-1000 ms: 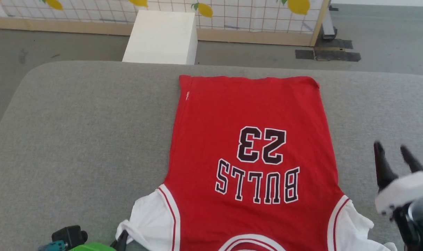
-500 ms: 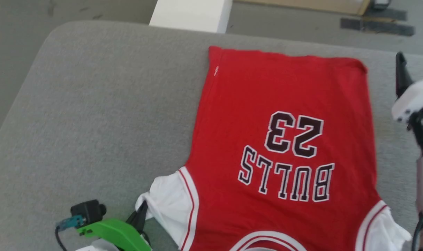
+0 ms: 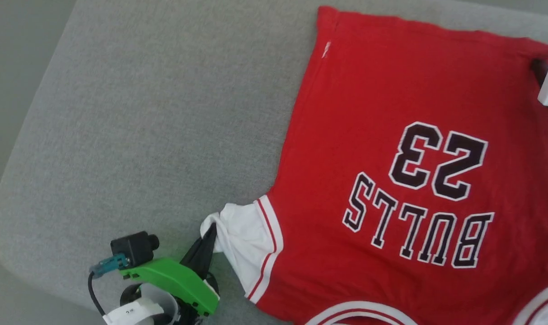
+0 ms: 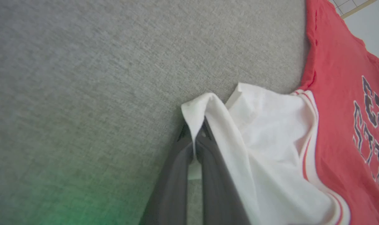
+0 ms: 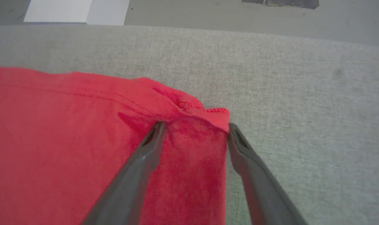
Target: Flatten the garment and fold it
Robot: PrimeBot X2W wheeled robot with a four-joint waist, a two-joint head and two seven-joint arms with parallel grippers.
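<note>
As it lies flat, red garment [image 3: 368, 90] shows inverted 23.

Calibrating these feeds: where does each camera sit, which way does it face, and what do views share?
Head view: on the head, facing down at the garment on the grey cushion; left claw at lower left.
Left wrist view: on the left wrist, looking along its shut fingers pinching the white sleeve.
Right wrist view: on the right wrist, looking along the open right claw straddling the hem corner.
Shared: all three show the garment and grey cushion.
</note>
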